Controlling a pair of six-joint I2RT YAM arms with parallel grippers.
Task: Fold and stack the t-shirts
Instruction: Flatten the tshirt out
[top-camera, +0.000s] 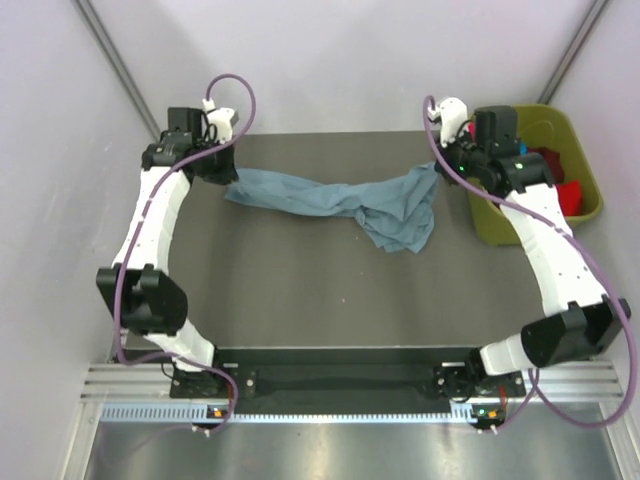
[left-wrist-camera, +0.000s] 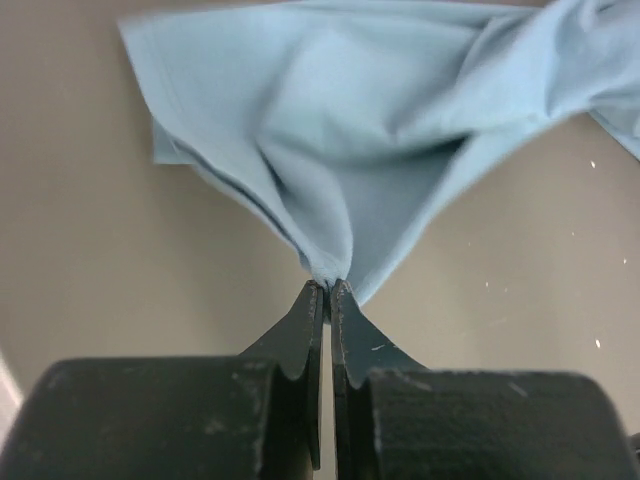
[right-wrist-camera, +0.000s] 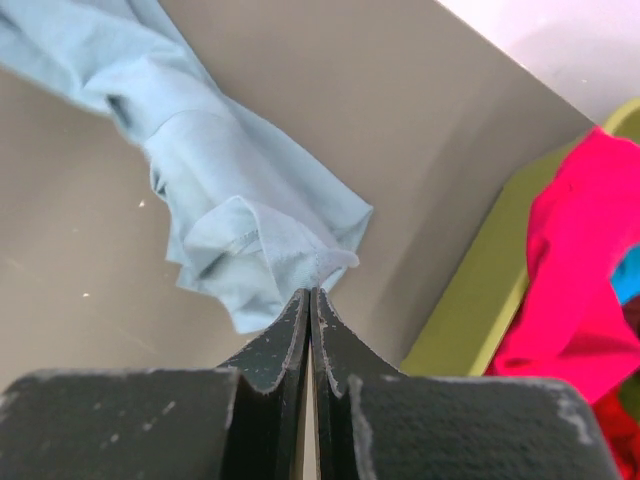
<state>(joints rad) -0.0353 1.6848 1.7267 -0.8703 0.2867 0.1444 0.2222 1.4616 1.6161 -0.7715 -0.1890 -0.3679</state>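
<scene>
While both arms reach out to the far side of the table (top-camera: 330, 300), each one holds an end of the grey-blue t-shirt (top-camera: 335, 198). The left arm (top-camera: 150, 225) rises from its base at the near edge, bends at the elbow and stretches forward along the left side, so its wrist is near the far left corner. The left gripper (left-wrist-camera: 327, 285) has its jaws pressed together on a gathered fold of the cloth, which fans out from the tips. The right arm (top-camera: 548, 245) makes the mirror pose on the right side, with its wrist just beside the olive-green bin (top-camera: 490, 228). The right gripper (right-wrist-camera: 311, 292) is closed too, and we see a hem corner of the same t-shirt pinched at its tips.

Between the two grippers the t-shirt lies stretched and twisted across the far part of the table, with a bigger crumpled part toward the right end. In the bin we see a pink t-shirt (right-wrist-camera: 585, 250), a red t-shirt (top-camera: 572, 192) and a bit of turquoise cloth (right-wrist-camera: 628, 278).

The table is dark grey and matte. Pale walls (top-camera: 340, 60) close it on three sides, and a metal rail (top-camera: 100, 385) runs along the near edge.
</scene>
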